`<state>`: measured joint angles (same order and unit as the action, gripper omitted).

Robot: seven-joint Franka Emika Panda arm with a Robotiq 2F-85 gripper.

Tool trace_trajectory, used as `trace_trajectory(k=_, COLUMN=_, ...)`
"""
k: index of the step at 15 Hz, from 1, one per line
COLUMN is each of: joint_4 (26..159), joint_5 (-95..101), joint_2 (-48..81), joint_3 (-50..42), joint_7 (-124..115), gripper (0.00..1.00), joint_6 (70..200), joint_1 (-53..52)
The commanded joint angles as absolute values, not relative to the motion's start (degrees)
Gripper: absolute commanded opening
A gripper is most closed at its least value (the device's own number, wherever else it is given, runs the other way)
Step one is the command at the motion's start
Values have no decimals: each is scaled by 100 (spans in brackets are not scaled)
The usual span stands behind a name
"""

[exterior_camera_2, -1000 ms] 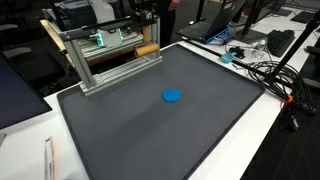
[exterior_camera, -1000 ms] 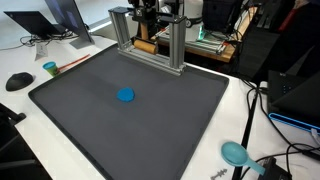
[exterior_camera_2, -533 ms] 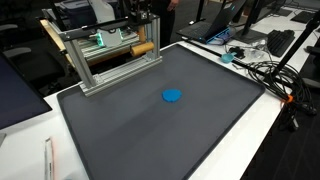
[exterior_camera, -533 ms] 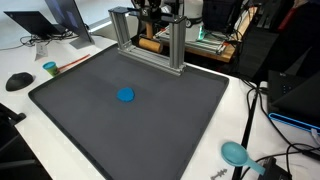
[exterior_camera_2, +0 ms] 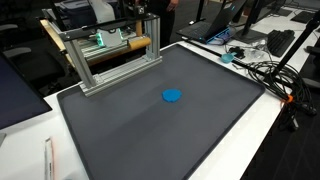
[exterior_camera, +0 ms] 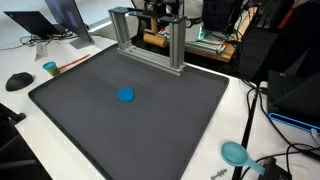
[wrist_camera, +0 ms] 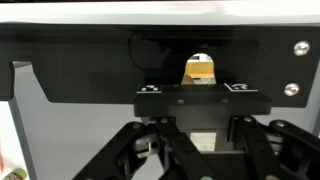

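A short wooden rod (exterior_camera: 155,39) hangs level behind the aluminium frame (exterior_camera: 180,45) at the back of the dark mat (exterior_camera: 100,120). My gripper (exterior_camera: 160,22) comes down on it from above and looks shut on it; the frame's posts partly hide the hold. In an exterior view the rod (exterior_camera_2: 140,43) sits just under the frame's top bar (exterior_camera_2: 100,35), below the gripper (exterior_camera_2: 148,20). The wrist view is filled by the gripper's (wrist_camera: 200,100) black links, with a bit of wood (wrist_camera: 200,68) showing beyond. A blue disc (exterior_camera: 125,95) lies flat mid-mat, far from the gripper.
A teal cup (exterior_camera: 50,68), a black mouse (exterior_camera: 18,81) and a laptop (exterior_camera: 40,25) sit off one side of the mat. A teal round object (exterior_camera: 235,152) and cables (exterior_camera_2: 265,70) lie near the opposite edge. Lab clutter stands behind the frame.
The wooden rod has moved a little farther back behind the frame, along with the gripper. The blue disc has not moved.
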<state>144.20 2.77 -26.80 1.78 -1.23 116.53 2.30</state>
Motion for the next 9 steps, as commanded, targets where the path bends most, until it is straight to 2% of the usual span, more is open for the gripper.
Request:
trace_trajectory(k=1, joint_4=14584, joint_5=292, joint_2=-2950, joint_3=221, joint_7=-284, gripper=22, joint_6=11607, joint_1=127)
trace_trajectory(k=9, joint_4=14957, joint_5=130, joint_2=-3083, joint_3=247, joint_7=-544, gripper=22, joint_6=11817, joint_1=51)
